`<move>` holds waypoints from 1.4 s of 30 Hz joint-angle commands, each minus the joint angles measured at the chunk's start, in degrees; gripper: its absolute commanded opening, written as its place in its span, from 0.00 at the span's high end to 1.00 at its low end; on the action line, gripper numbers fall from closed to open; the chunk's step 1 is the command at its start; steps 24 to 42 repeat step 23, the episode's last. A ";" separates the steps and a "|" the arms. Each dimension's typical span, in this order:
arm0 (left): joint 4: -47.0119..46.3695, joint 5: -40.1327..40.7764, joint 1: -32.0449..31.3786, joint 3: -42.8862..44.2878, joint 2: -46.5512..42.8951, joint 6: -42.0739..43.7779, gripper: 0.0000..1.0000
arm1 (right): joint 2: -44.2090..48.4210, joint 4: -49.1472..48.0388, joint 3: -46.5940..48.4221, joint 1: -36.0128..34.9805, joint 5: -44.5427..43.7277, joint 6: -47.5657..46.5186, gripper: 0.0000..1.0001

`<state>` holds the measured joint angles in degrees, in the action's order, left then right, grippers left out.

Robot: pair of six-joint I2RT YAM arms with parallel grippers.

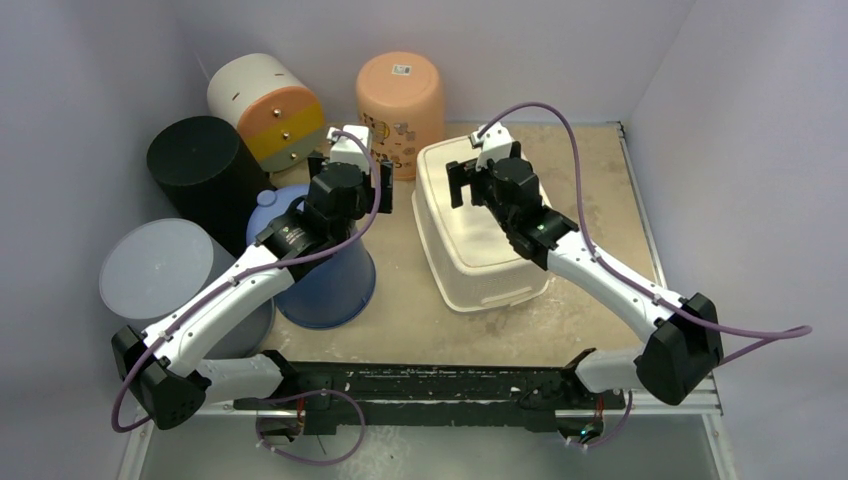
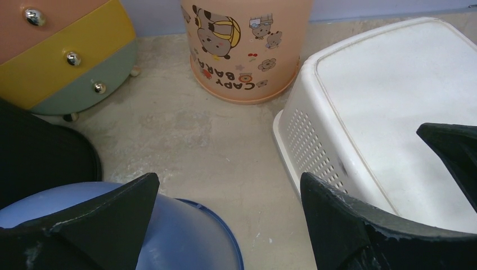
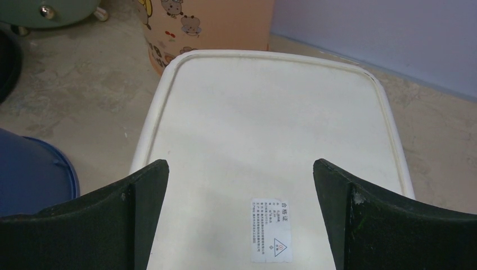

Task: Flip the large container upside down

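Note:
The large white container (image 1: 455, 240) stands bottom-up in the middle of the table, its flat base facing up and its perforated wall showing in the left wrist view (image 2: 388, 84). A paper label (image 3: 271, 229) is stuck on the base (image 3: 270, 124). My right gripper (image 1: 482, 180) hovers over the container's far half, open and empty, with its midpoint (image 3: 241, 169) above the base. My left gripper (image 1: 352, 178) is open and empty over bare table to the left of the container, with its midpoint (image 2: 230, 185) between the container and a blue bucket.
A blue bucket (image 1: 325, 285) stands upside down under my left arm. An orange cartoon bin (image 1: 400, 95), a round cabinet with coloured drawers (image 1: 268, 110), a black cylinder (image 1: 200, 165) and a grey translucent tub (image 1: 160, 270) crowd the back and left. Walls close in on three sides.

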<state>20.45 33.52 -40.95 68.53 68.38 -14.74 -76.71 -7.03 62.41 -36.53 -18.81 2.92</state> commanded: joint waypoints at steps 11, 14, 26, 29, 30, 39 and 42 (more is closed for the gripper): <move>-3.43 -1.04 -0.18 -0.34 -1.56 1.64 0.07 | 0.96 -3.30 0.69 0.07 -2.21 -0.09 0.00; -3.13 -0.77 -0.13 -0.13 -1.65 1.89 0.07 | 0.86 -3.42 0.30 0.07 -2.27 0.20 0.00; -3.28 -0.80 -0.17 -0.43 -1.28 1.78 0.07 | 0.95 -3.67 -0.39 0.12 -4.65 0.75 0.00; -3.28 -0.80 -0.17 -0.43 -1.28 1.78 0.07 | 0.95 -3.67 -0.39 0.12 -4.65 0.75 0.00; -3.28 -0.80 -0.17 -0.43 -1.28 1.78 0.07 | 0.95 -3.67 -0.39 0.12 -4.65 0.75 0.00; -3.28 -0.80 -0.17 -0.43 -1.28 1.78 0.07 | 0.95 -3.67 -0.39 0.12 -4.65 0.75 0.00; -3.28 -0.80 -0.17 -0.43 -1.28 1.78 0.07 | 0.95 -3.67 -0.39 0.12 -4.65 0.75 0.00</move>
